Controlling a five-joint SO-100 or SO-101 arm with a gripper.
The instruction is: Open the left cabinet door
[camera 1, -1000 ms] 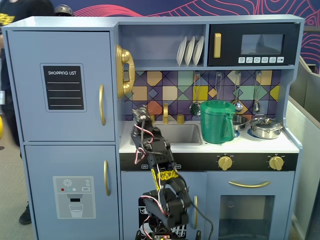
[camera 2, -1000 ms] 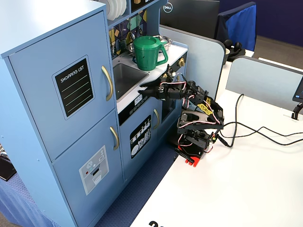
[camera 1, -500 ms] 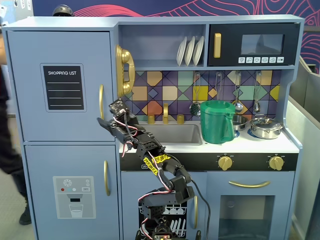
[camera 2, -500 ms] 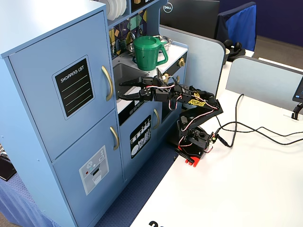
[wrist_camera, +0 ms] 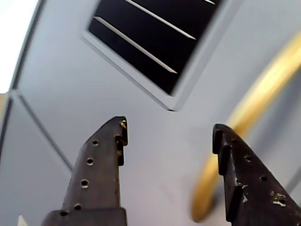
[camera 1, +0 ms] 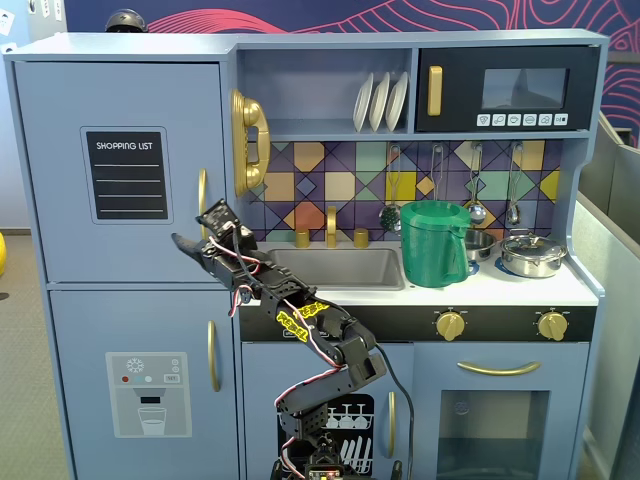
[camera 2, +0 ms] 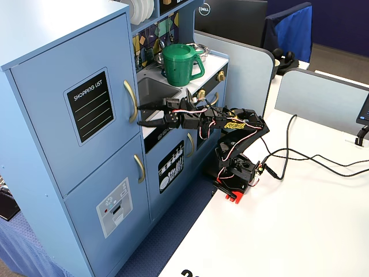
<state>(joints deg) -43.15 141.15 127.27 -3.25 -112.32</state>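
The left cabinet door point(camera 1: 60, 170) is light blue, carries a black "SHOPPING LIST" panel point(camera 1: 125, 172) and stands shut. Its curved gold handle point(camera 1: 202, 203) runs down the door's right edge. My gripper point(camera 1: 186, 243) is open and empty, right in front of the door by the handle's lower end. In the wrist view the gripper point(wrist_camera: 169, 129) faces the door point(wrist_camera: 70, 89), and the handle point(wrist_camera: 256, 99) passes just beside the right finger point(wrist_camera: 235, 169), its lower end showing between the fingers. In a fixed view from the side the gripper point(camera 2: 140, 115) reaches the handle point(camera 2: 131, 99) on the door point(camera 2: 46, 121).
Below is the blue door with the ice/water dispenser picture point(camera 1: 148, 395) and its own gold handle point(camera 1: 212, 355). A gold phone point(camera 1: 248, 140), the sink point(camera 1: 340, 268) and a green pitcher point(camera 1: 433, 243) are to the right. The arm's base stands on a white table point(camera 2: 300, 231) with cables point(camera 2: 300, 158).
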